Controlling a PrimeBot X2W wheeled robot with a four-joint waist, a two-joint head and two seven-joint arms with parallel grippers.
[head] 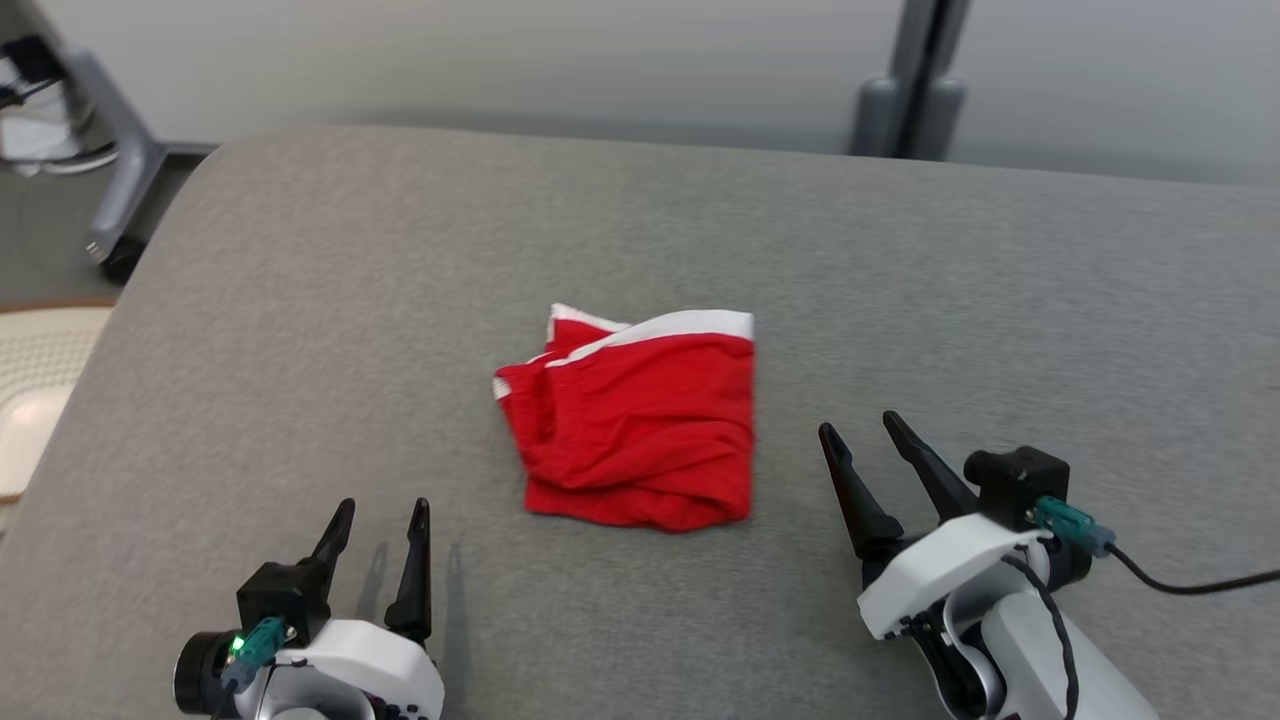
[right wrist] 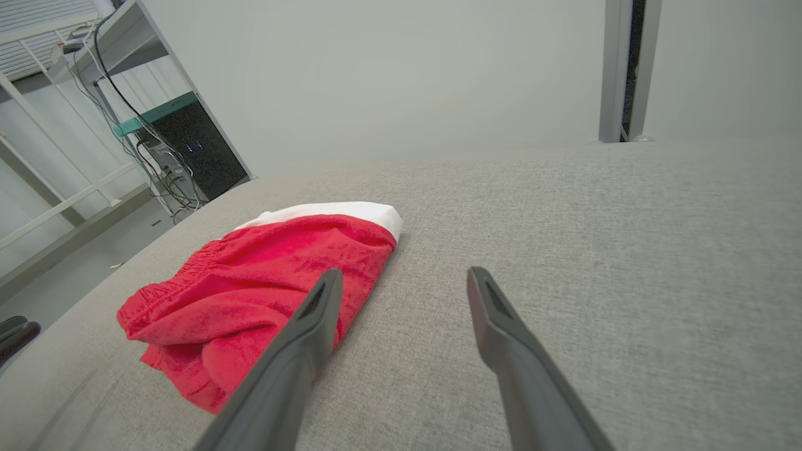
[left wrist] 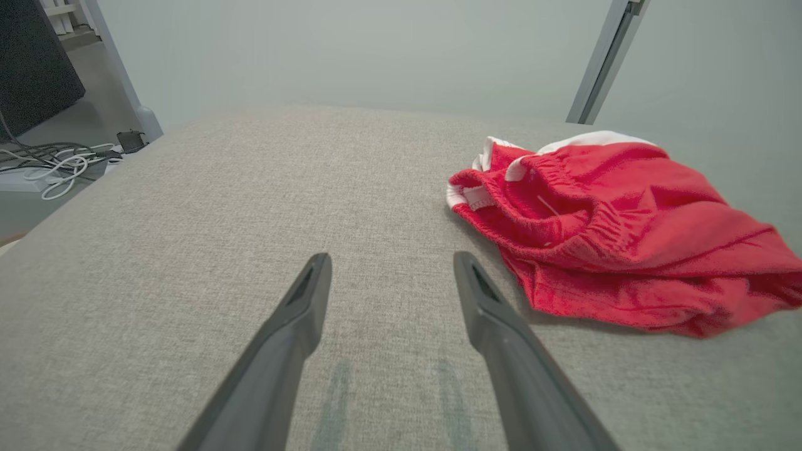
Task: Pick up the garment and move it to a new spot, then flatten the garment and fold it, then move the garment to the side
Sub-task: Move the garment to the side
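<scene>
Left tool (head: 383, 505) and right tool (head: 857, 423) are both hovering low over the grey padded desk (head: 300, 350), fingers apart, gripping nothing. Between and just beyond them the red garment (head: 640, 430) is lying crumpled mid-desk; judging it light, limp, not slippery. Its far white hem trim is looking the firmest pinch point
</scene>
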